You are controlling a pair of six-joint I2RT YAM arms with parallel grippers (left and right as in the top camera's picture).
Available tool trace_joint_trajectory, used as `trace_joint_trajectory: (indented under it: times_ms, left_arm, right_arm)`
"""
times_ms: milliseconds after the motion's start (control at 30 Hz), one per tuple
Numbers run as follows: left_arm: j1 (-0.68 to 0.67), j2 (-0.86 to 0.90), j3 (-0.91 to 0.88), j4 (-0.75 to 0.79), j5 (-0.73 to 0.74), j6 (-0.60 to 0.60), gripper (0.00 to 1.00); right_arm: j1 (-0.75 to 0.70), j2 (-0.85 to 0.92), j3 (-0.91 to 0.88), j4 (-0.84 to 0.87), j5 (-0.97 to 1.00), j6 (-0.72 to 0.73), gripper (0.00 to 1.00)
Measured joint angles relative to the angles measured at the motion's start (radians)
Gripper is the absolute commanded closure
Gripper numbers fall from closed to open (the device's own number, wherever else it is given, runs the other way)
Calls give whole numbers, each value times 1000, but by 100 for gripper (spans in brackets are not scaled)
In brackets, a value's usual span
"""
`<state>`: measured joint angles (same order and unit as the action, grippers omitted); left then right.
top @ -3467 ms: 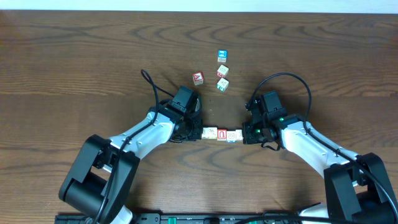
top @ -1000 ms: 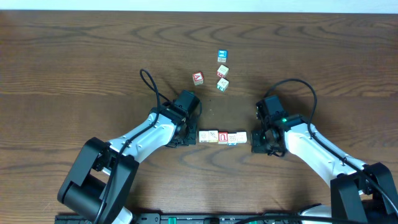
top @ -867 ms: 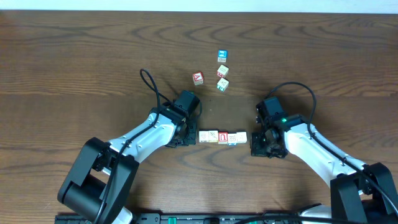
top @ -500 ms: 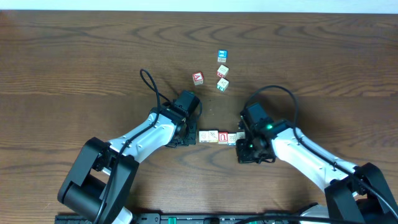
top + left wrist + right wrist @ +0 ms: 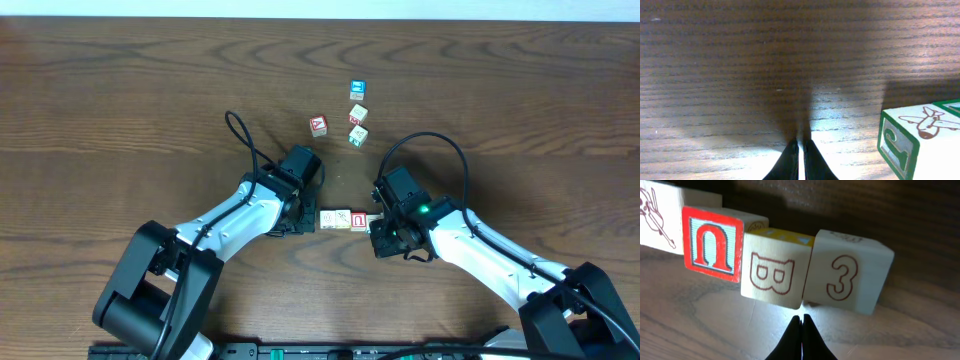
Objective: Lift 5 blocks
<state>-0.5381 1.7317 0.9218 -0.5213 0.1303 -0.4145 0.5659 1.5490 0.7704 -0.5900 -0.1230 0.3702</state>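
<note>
Five blocks touch in a row; left gripper, right gripper pinched closed.

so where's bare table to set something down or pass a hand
Bare wood: the far left and far right of the table, outside both arms. A narrower strip lies between the loose cubes and the row of blocks. Crowded at that row, left gripper and right gripper close by its ends.

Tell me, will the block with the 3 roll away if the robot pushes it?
Probably not: the 3 block has flat faces and square corners, so it should slide on the smooth table. It looks like solid wood, so likely stiff. Pushed off-centre, it may twist against the B block beside it.
</note>
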Motion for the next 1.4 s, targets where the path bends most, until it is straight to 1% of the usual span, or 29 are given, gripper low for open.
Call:
trace_joint_trajectory:
  times_ms: [1400]
  left_arm:
    - [0, 0, 0, 0, 0, 0, 92]
  right_arm:
    - [0, 0, 0, 56, 9, -42, 99]
